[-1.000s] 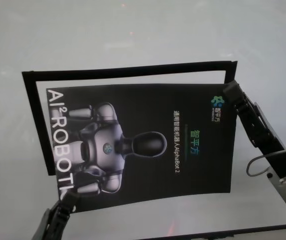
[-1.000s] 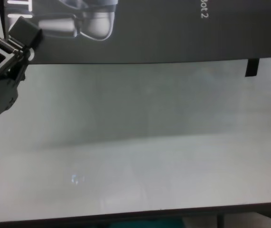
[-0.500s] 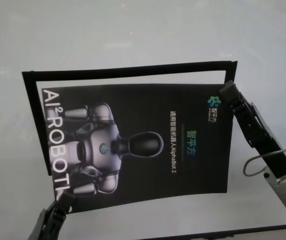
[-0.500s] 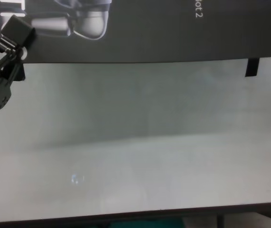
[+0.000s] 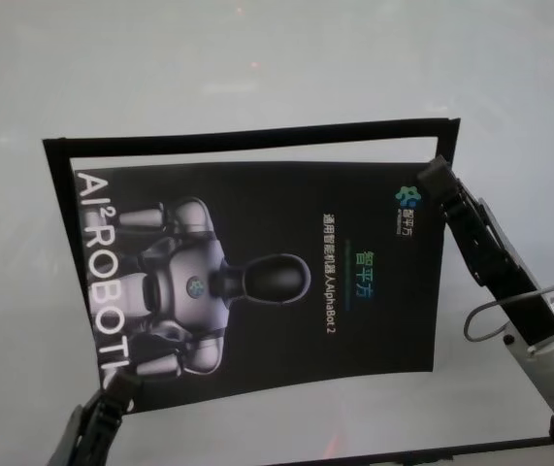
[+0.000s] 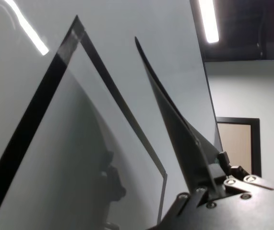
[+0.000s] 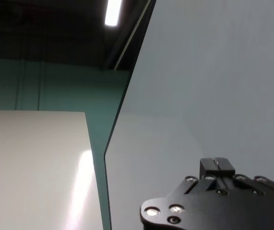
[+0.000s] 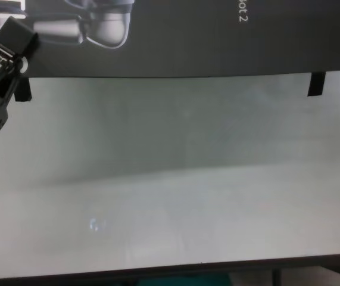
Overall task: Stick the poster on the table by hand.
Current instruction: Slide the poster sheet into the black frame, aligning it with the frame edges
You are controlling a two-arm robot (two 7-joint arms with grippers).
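The poster (image 5: 277, 282), a dark sheet with a silvery robot figure and pale lettering, hangs just above the table (image 5: 257, 58). My left gripper (image 5: 121, 391) is shut on its near-left corner. In the chest view its square pad (image 8: 15, 36) presses on the poster (image 8: 217, 42). The left wrist view shows the poster (image 6: 175, 124) edge-on, running into the left gripper (image 6: 208, 189). My right gripper (image 5: 432, 175) is shut on the far-right corner. In its wrist view the right gripper (image 7: 217, 167) shows its fingers together.
A frame of narrow black tape strips (image 5: 257, 133) lies on the table around the poster's far, left and right sides. Two short ends of tape (image 8: 317, 84) show below the poster. The table's dark front edge (image 8: 170, 271) is near me.
The poster has shifted left and slightly away from me, toward the tape frame's far-left corner. Both grippers moved with it and kept their hold.
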